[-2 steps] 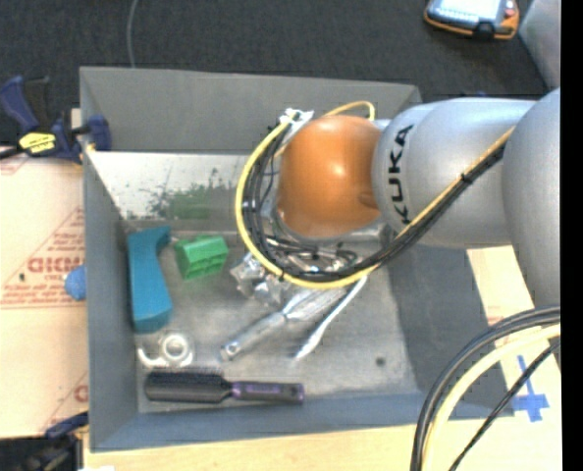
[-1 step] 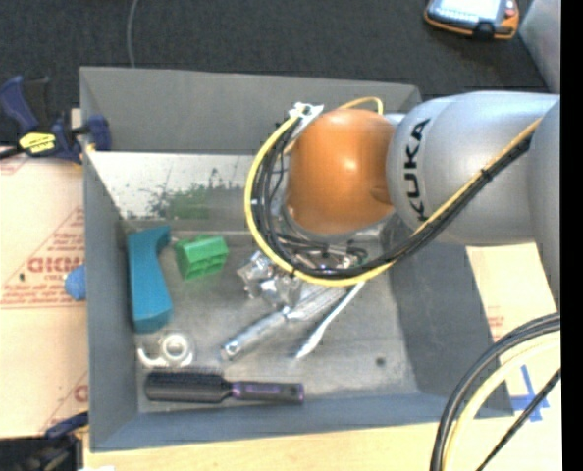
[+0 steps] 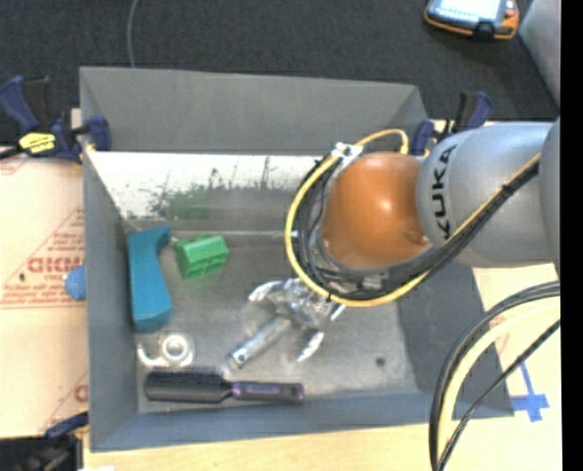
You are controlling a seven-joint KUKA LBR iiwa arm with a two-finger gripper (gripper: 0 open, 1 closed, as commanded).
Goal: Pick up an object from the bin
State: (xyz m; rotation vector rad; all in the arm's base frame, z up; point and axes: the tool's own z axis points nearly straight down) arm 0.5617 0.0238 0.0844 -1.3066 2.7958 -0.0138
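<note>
We saw the gripper point(image 3: 288, 319) low at the middle of the bin point(image 3: 105, 302), jaws spread wide over the floor there; whether they touched it we could not tell.

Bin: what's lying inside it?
A blue block, green block, white ring and black brush; the end effector hangs mid-floor. The arm hides the bin's right side.

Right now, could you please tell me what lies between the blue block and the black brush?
In the camera view, a small white ring lies between the blue block and the black brush.
</note>
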